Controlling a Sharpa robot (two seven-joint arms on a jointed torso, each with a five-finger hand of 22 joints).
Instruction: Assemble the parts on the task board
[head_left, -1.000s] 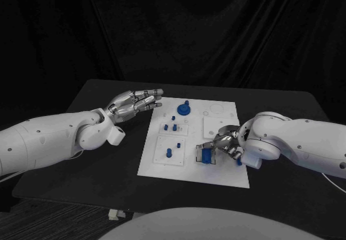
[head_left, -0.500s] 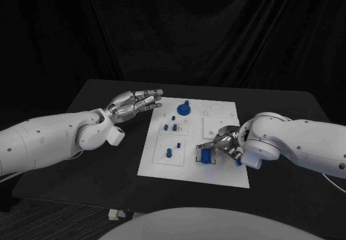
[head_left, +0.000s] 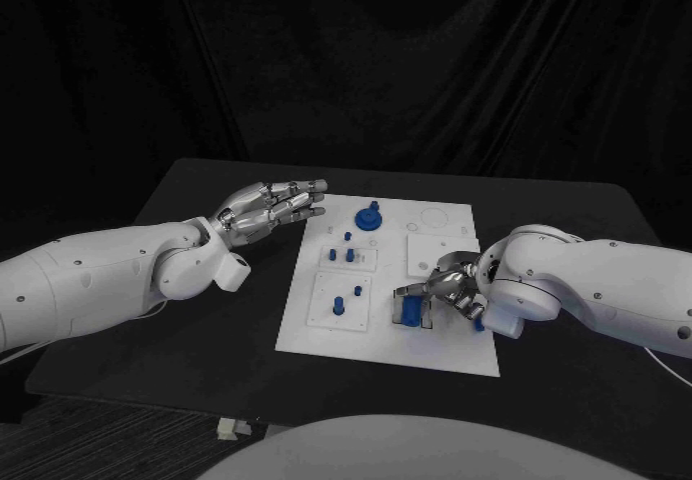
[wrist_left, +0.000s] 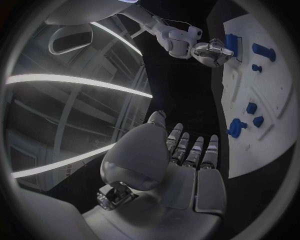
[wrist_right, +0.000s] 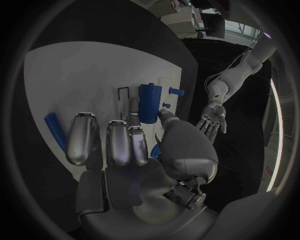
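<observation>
The white task board (head_left: 378, 338) lies mid-table. My right hand (head_left: 450, 285) is over its near right part. Thumb and a finger pinch an upright blue block (head_left: 413, 313) standing at a black-outlined mark there. In the right wrist view the same block (wrist_right: 149, 102) sits between the thumb and a fingertip (wrist_right: 132, 108), and a blue bar (wrist_right: 54, 131) lies beside the hand (wrist_right: 119, 145). My left hand (head_left: 268, 208) hovers open, with nothing in it, just off the board's far left edge. The left wrist view has its palm (wrist_left: 181, 172) beside the board (wrist_left: 269, 80).
A round blue knob (head_left: 368, 215) stands at the board's far end. Small blue pegs (head_left: 343, 256) sit in the middle left, and two more on the near left raised plate. Black table (head_left: 188, 330) surrounds the board, backed by a dark curtain.
</observation>
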